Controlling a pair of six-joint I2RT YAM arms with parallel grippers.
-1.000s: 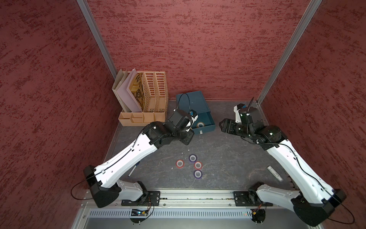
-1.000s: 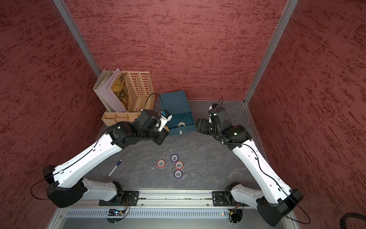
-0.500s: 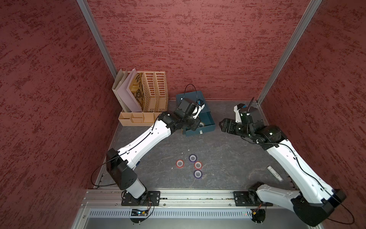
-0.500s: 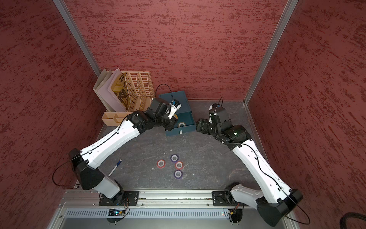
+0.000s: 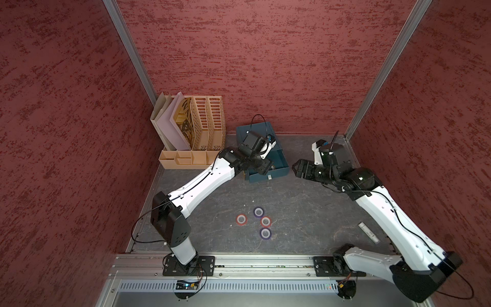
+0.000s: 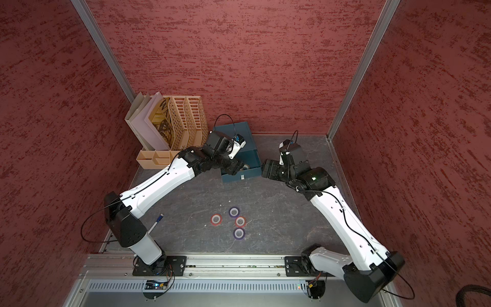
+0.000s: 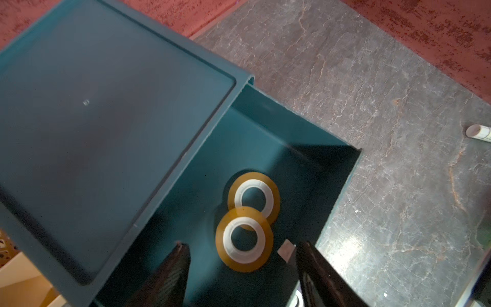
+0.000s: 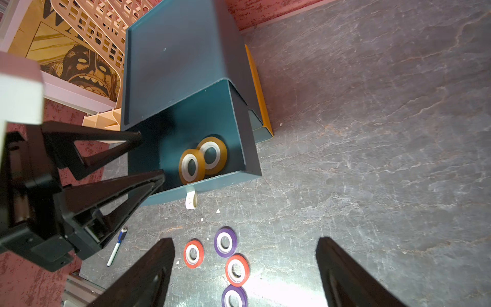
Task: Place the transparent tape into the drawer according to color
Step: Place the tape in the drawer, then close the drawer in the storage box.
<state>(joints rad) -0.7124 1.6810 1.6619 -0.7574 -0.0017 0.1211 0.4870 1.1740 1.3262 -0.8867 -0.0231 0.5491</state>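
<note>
The teal drawer (image 5: 277,174) stands pulled out of its cabinet (image 5: 255,133). Two orange-yellow rolls of transparent tape lie inside: one flat (image 7: 253,183), the other (image 7: 225,240) leaning on it; they also show in the right wrist view (image 8: 220,156) (image 8: 183,166). My left gripper (image 7: 243,244) hangs open over the nearer roll, not touching it. Two red rolls (image 5: 237,220) (image 5: 269,222) and two purple rolls (image 5: 258,208) (image 5: 265,229) lie on the table's middle. My right gripper (image 8: 245,240) is open and empty, hovering right of the drawer (image 5: 296,168).
A beige file rack (image 5: 207,125) with folders stands at the back left, close to the cabinet. A yellow lower drawer (image 8: 259,87) juts out on the cabinet's right side. A pen (image 6: 155,224) lies near the left arm's base, a white tube (image 5: 368,232) at the right.
My left arm reached back over the drawer and its jaws opened; a second orange-yellow roll now rests in the drawer below them. The right arm has stayed put.
</note>
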